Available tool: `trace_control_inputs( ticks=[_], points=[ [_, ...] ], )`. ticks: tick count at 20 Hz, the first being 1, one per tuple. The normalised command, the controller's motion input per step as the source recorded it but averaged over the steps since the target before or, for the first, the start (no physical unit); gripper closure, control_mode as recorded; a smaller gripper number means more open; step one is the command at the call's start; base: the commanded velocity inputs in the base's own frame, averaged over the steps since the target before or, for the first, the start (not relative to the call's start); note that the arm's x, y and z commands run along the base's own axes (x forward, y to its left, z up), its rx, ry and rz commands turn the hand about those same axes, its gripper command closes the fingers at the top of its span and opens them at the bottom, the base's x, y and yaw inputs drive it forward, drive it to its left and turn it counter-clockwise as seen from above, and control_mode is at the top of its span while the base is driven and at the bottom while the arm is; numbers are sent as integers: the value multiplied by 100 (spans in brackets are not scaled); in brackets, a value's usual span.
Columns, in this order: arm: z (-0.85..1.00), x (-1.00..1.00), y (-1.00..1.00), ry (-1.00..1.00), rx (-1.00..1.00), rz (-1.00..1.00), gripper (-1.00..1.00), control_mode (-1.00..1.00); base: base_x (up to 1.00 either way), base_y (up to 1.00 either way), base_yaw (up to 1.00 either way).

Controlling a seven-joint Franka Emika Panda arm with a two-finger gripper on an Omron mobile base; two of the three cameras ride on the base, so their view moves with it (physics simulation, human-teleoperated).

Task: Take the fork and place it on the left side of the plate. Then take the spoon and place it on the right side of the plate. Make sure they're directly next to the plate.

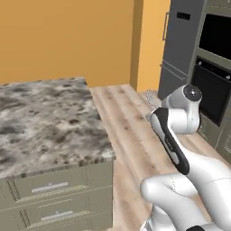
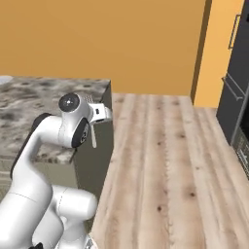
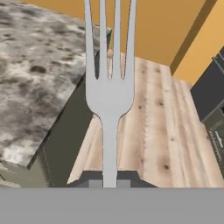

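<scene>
My gripper (image 3: 109,183) is shut on the handle of a grey metal fork (image 3: 109,94). The tines point away from the hand, over the end of the marble counter (image 3: 30,78) and the wooden floor. In the right base view the hand (image 2: 99,113) hangs off the counter's right end with the fork (image 2: 93,138) showing as a thin grey strip. The left base view has the fork (image 1: 152,98) peeking out beside the forearm. A pale sliver (image 2: 3,79) lies at the counter's far left edge; I cannot tell if it is the plate. The spoon is out of view.
The marble counter (image 1: 45,122) sits over grey drawers (image 1: 49,203) on the left. Wooden floor (image 2: 160,160) runs ahead to an orange wall (image 2: 107,39). A dark oven stack and tall cabinets (image 1: 203,67) stand on the right.
</scene>
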Motion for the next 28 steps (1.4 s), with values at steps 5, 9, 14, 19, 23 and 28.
trace_control_inputs(
  ticks=[5,9,14,19,23,28],
  points=[
    [0,0,0,0,0,0,100,100,26,-99,24],
    [0,0,0,0,0,0,100,100,65,-76,30],
    [0,0,0,0,0,0,100,100,85,-61,33],
    [0,0,0,0,0,0,100,100,91,-60,33],
    [0,0,0,0,0,0,100,100,94,-65,31],
    [0,0,0,0,0,0,100,100,98,-64,30]
  ],
)
